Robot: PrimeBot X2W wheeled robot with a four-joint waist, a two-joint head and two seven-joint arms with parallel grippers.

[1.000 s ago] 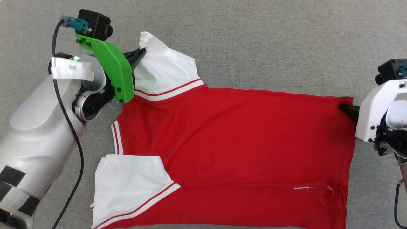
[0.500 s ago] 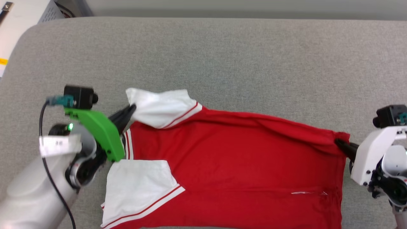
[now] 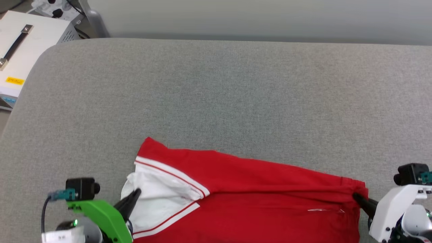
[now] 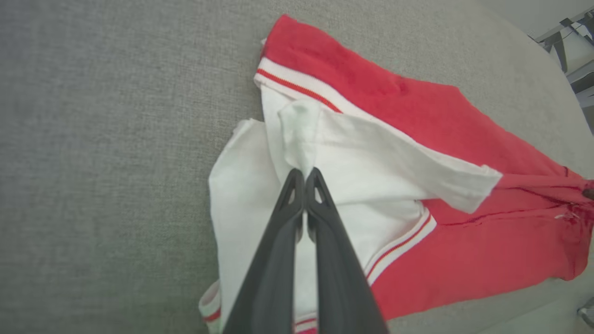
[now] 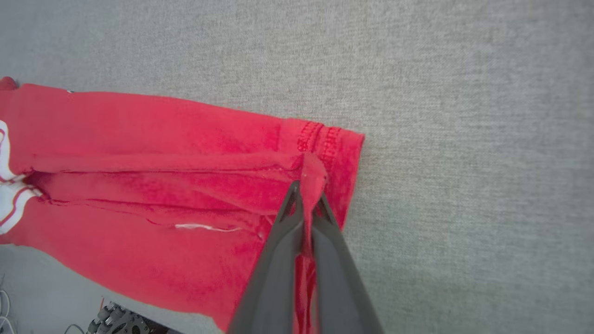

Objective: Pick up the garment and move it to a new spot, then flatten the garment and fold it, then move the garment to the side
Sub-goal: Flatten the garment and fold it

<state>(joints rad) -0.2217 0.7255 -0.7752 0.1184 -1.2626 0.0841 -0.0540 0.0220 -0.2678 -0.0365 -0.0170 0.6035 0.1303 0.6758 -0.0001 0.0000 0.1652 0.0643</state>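
At about 8 o'clock in the head view, nearest the robot, the left tool (image 3: pixel 136 192) is clenched. Its two dark fingers press together on a pinch of the white sleeve (image 3: pixel 158 199) of the garment (image 3: pixel 270 206). In the left wrist view the tips meet with no gap, and a small peak of white cloth stands up from between them. The sleeve is doubled over itself there, with one flap reaching toward 3 o'clock. A green bracket (image 3: pixel 101 216) behind the fingers carries a small black camera (image 3: pixel 81 188).

At about 4 o'clock in the head view the right tool (image 3: pixel 355 196) is also clamped tight, on the red cloth just inside the stitched hem (image 5: pixel 320 137). In the right wrist view a ridge of red fabric is caught between the fingers and runs down between them.

The garment lies at 6 o'clock on the gray cloth-covered counter (image 3: pixel 216 101), stretched between the two tools and doubled over along its length. Its near part is cut off by the view's lower edge. Red-and-white striped trim (image 3: pixel 172 175) borders the sleeve, and the red shoulder comes to a point toward 11 o'clock of it. A thin white mark (image 3: pixel 320 210) shows near the hem; what it is cannot be told.

Farther off, the counter runs toward 12 o'clock. Past its rounded corner at 10 o'clock stands a white box (image 3: pixel 37 33) with a black handle (image 3: pixel 15 45) and a yellow label (image 3: pixel 15 80).
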